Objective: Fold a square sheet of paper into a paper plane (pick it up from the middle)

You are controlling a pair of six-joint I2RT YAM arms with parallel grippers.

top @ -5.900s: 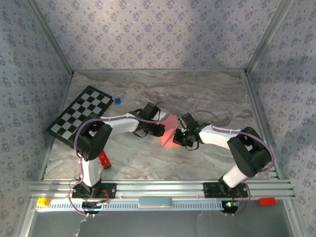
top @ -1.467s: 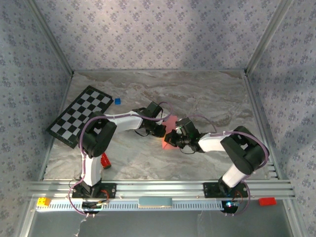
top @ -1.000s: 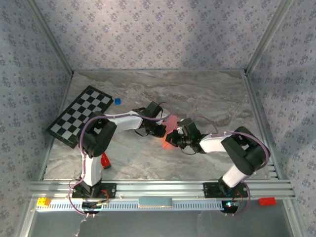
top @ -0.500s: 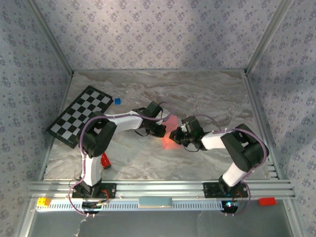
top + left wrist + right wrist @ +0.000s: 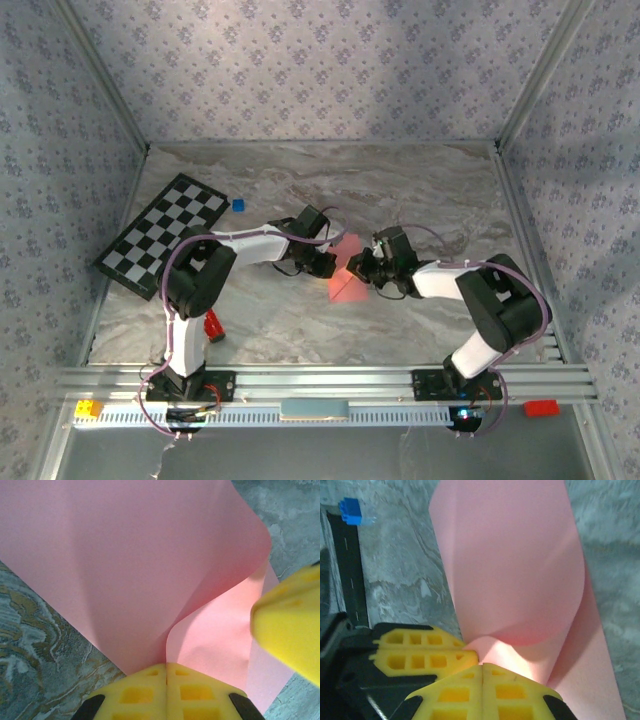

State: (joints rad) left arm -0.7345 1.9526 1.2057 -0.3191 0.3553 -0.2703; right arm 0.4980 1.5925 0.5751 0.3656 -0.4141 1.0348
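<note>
While mid-fold, pink sheet [image 5: 343,287] lengthwise near-far.

Soft, even overhead light; top view sharp, shadows faint. In wrist views the close yellow fingers [image 5: 140,695] blur, and the curled paper [image 5: 125,555] carries gentle shading.

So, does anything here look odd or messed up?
Only the pink sheet: it bulges in a loose curl, not a flat crease, pinched close together by the left gripper and right gripper. Nothing looks torn or spilled.
</note>
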